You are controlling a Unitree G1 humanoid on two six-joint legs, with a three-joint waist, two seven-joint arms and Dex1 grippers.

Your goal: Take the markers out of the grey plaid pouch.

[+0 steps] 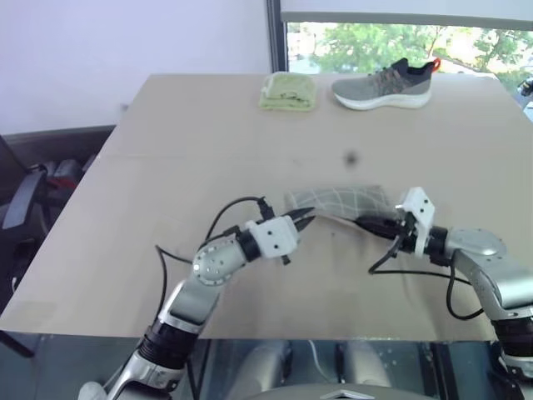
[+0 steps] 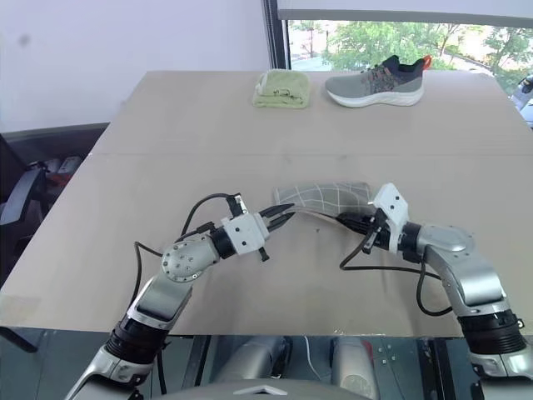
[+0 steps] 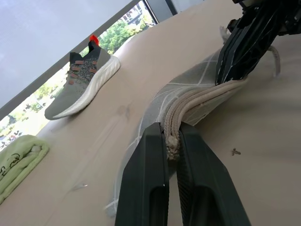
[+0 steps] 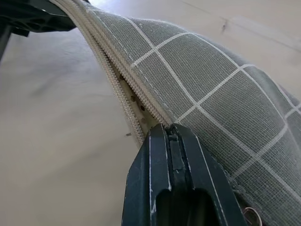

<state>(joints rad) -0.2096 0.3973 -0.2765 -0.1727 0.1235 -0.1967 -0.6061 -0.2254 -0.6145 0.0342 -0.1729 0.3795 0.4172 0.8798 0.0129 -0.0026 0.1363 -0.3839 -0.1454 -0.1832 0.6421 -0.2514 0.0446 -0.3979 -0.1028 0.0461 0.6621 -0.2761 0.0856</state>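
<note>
- The grey plaid pouch (image 1: 337,202) sits on the near half of the table (image 1: 166,167), stretched between the two hands and raised along its cream zipper edge.
- The left hand (image 1: 305,221) is closed tight on the pouch's left end; in the left wrist view its two black fingers (image 3: 146,183) pinch the cream zipper tape at the corner.
- The right hand (image 1: 364,223) is clamped shut at the pouch's right end; in the right wrist view its fingers (image 4: 162,160) meet on the zipper line, where the cream teeth run away from the grip.
- The zipper teeth look parted a little along that edge; a bit of the pouch's dotted cream lining shows through the gap.
- At the table's far edge a folded yellow-green cloth (image 1: 288,91) lies just left of a grey sneaker (image 1: 385,84), both well apart from the pouch.
</note>
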